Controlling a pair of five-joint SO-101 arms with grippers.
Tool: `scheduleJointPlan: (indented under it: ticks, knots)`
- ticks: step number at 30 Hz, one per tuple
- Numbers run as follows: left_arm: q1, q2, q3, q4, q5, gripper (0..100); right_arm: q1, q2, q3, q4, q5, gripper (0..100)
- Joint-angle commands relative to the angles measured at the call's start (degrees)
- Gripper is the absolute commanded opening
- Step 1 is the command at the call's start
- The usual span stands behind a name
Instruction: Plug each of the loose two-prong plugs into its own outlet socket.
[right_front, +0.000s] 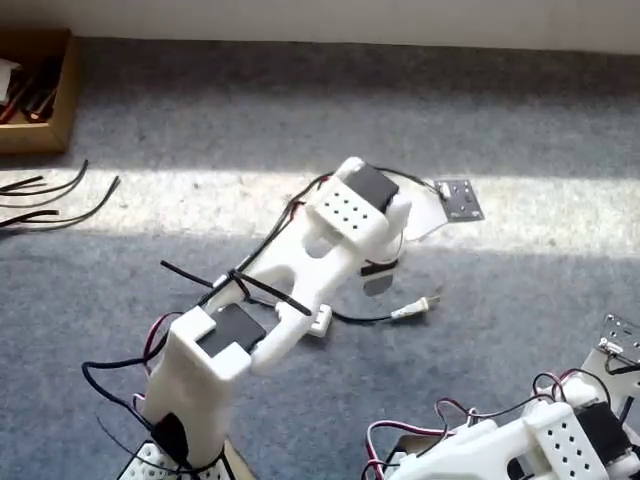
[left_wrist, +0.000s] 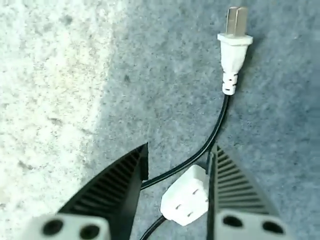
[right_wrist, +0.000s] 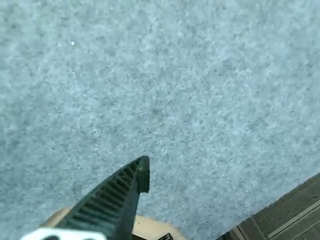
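A white two-prong plug (left_wrist: 233, 47) lies flat on the grey carpet, its prongs pointing away from my left gripper (left_wrist: 178, 148). Its black cord (left_wrist: 212, 135) runs back between the open fingers past a white outlet socket (left_wrist: 186, 196), which lies between the fingers near the base of one finger. From above, the plug (right_front: 416, 308) lies just right of the left gripper (right_front: 378, 278), and the socket (right_front: 320, 321) sits under the arm. My right arm (right_front: 540, 440) stays low at the front right. One of its fingers (right_wrist: 120, 197) shows over bare carpet.
The left gripper's camera board shows above the sunlit strip. The right gripper's camera board shows at the right edge. A wooden box (right_front: 35, 95) and loose black cables (right_front: 55, 195) are at the far left.
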Motion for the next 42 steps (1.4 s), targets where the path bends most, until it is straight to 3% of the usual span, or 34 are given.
scheduleJointPlan:
  ticks: [1, 6, 10, 13, 15, 20, 24, 27, 29, 32, 35, 42]
  knots:
    - [-4.3, -4.2, -5.4, 0.9, 0.3, 21, -4.4, 0.5, -5.3, 0.7, 0.0, 66.6]
    - [-20.2, -4.0, -15.5, 6.9, 0.9, 21, -21.1, 5.2, -16.9, 8.9, -7.0, 66.6]
    - [-37.1, -4.4, -16.2, 12.3, 11.8, 21, -37.0, 20.4, -30.4, 17.5, -10.3, 66.6]
    - [-50.1, -6.8, -15.1, 12.3, 12.0, 21, -45.1, 35.8, -43.4, 20.9, -15.3, 66.6]
    - [-54.8, -9.3, -11.7, 12.3, 9.1, 21, -47.5, 45.9, -53.1, 22.9, -16.7, 66.6]
    - [-56.1, -22.4, 9.8, 12.2, 0.1, 21, -51.7, 63.0, -72.8, 26.3, -18.7, 66.6]
    - [-53.7, -40.6, 29.3, 8.5, -1.2, 21, -58.8, 63.4, -70.4, 26.2, -23.8, 66.6]
    - [-52.2, -58.2, 47.9, 1.5, -0.8, 21, -64.7, 61.8, -64.7, 26.2, -31.5, 66.6]
    - [-52.4, -71.8, 61.4, -4.8, 1.0, 21, -68.4, 58.9, -59.6, 26.1, -31.9, 66.6]
    - [-53.8, -92.6, 79.3, -11.7, 1.6, 21, -74.3, 52.1, -50.5, 26.2, -27.0, 66.6]
    - [-55.9, -109.4, 92.3, -14.8, 1.6, 21, -74.1, 43.6, -42.7, 26.2, -19.3, 66.6]
    - [-56.3, -131.3, 106.2, -15.8, 1.8, 21, -66.2, 41.6, -42.2, 24.7, 14.7, 66.6]
